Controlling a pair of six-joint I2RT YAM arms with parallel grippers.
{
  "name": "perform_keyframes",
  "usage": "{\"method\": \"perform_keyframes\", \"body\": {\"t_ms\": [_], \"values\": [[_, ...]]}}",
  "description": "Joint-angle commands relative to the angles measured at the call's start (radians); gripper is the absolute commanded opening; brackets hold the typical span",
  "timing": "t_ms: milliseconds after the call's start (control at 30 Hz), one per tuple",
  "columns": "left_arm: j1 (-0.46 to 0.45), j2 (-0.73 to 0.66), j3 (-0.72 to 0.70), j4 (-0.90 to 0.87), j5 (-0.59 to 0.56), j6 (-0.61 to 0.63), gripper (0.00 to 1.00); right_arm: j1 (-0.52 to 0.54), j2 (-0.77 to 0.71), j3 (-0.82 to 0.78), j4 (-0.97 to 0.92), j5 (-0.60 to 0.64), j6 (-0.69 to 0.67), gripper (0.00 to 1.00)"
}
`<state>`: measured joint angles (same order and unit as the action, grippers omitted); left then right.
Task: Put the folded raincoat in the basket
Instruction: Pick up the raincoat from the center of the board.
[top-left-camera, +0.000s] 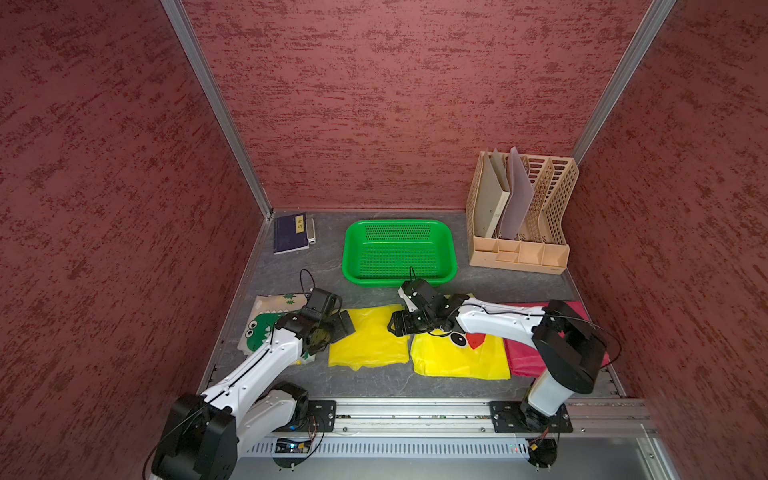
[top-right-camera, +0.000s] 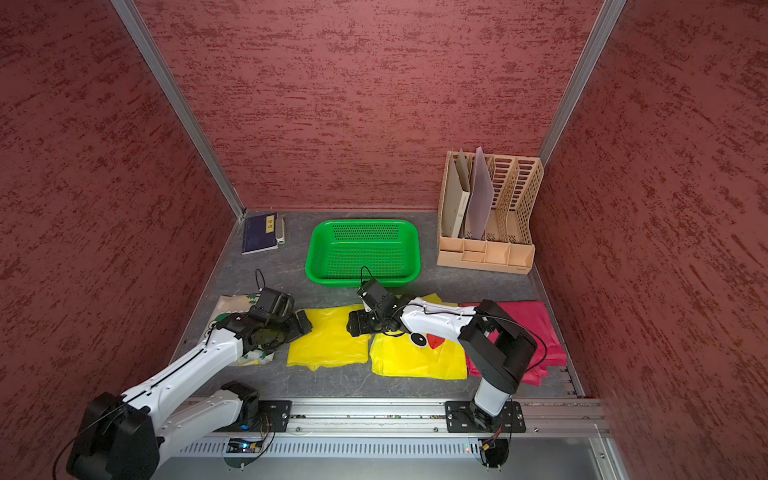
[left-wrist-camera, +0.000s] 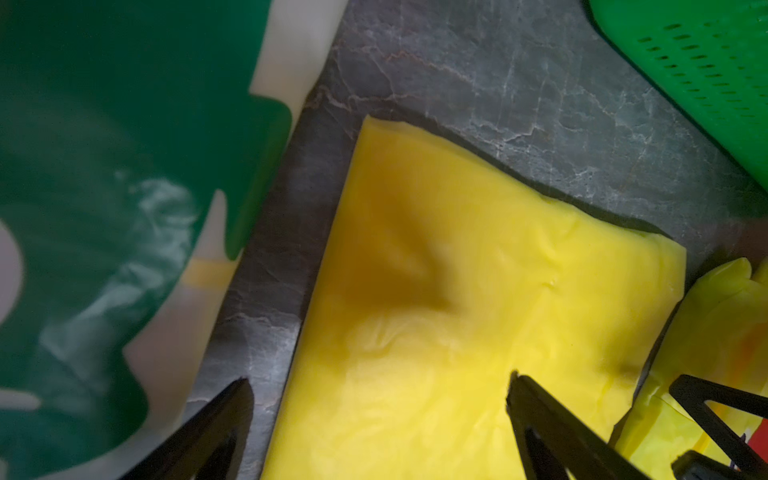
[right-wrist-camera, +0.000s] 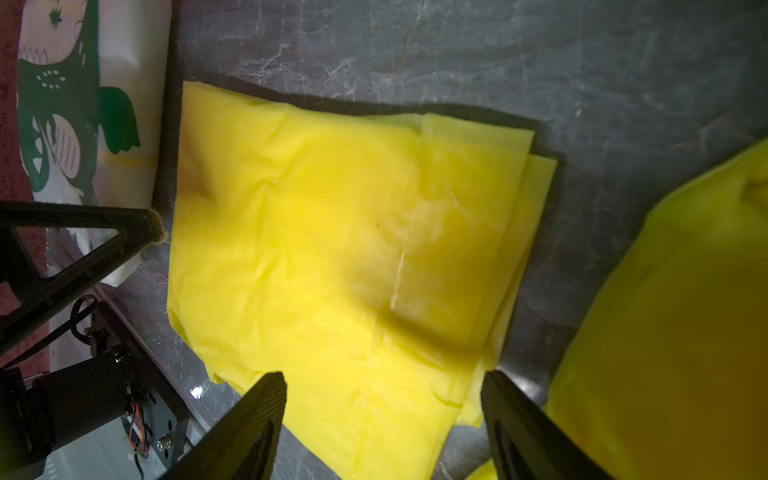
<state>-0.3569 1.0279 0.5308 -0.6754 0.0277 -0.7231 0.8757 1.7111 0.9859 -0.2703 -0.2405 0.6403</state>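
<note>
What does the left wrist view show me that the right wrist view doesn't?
Only the left wrist view: a corner of the basket. Only the right wrist view: the stacked layers at one edge of the folded yellow raincoat, and a metal mounting plate. Both: the folded yellow raincoat, the dinosaur-print raincoat, the grey table, and open, empty jaws, the left gripper and right gripper.

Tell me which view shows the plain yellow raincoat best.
The right wrist view: the plain yellow raincoat takes up the middle of it, with creases and layered fold edges clear. Both top views show it small, without fold detail. The left wrist view catches only part of it, blurred.
</note>
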Motion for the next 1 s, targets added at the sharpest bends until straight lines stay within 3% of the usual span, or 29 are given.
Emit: {"method": "perform_keyframes", "body": {"t_ms": [0,333,967], "values": [[0.009,0.014,-0.015,0.030,0.001,0.039,0.99,0.002,0.029,0.027,-0.027,0.036,0.024,0.79],[0.007,0.041,-0.039,0.087,0.061,0.055,0.97,0.002,0.023,0.059,-0.145,0.139,0.036,0.81],[-0.007,0.086,-0.050,0.106,0.042,0.069,0.94,0.026,0.124,0.054,-0.088,0.100,0.073,0.82]]}}
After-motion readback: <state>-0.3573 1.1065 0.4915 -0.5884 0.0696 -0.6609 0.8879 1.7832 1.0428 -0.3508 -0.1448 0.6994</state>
